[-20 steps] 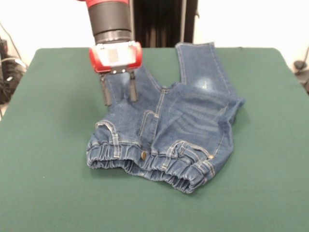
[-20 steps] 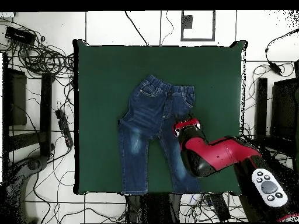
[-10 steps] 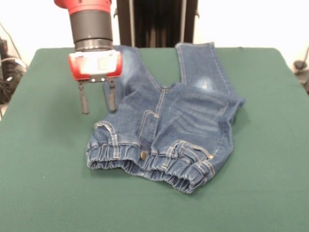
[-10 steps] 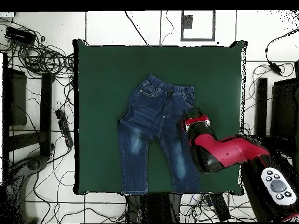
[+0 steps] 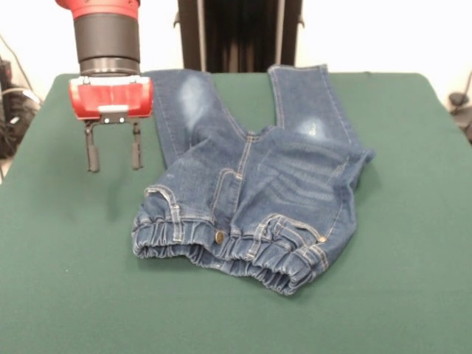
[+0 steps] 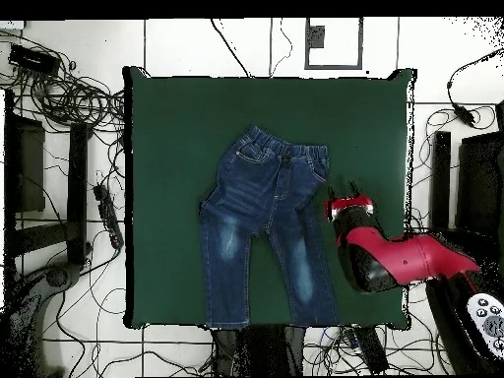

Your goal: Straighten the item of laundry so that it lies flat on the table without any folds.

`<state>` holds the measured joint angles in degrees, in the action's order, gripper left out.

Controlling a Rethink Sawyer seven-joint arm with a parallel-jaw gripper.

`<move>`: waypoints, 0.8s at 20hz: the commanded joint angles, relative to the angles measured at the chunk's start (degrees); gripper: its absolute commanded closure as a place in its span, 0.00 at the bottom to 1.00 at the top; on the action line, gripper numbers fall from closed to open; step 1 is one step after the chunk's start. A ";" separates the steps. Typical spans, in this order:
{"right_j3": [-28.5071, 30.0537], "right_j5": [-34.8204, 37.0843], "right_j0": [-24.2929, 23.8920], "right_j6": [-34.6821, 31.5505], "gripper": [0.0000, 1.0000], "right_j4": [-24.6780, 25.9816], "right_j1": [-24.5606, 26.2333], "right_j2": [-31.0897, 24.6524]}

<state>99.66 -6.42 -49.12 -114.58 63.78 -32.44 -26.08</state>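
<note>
The end effector [image 5: 113,153] is seen released, its two dark fingers [image 5: 91,153] spread apart with nothing between them, hanging above bare green felt just beside the jeans [image 5: 251,184] and not touching them. In the overhead view the end effector [image 6: 345,195] is placed beside the waistband corner, clear of the denim. The jeans [image 6: 264,231] are spread near the middle of the desk [image 5: 413,280], with the gathered waistband towards the far side from the robot's base and both legs reaching to the desk edge at the base side. In the front view the cloth is seen bunched and creased around the waistband and along one hip, where a fold is raised. Faded patches are shown on both thighs.
</note>
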 commanded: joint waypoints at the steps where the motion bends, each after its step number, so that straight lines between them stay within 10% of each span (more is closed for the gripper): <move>1: 0.01 7.88 1.19 3.75 0.00 2.83 0.25 -11.05; 16: 1.96 6.23 -1.46 1.51 0.00 9.27 1.74 -16.84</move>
<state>99.67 -5.35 -50.68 -114.58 68.92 -32.40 -33.93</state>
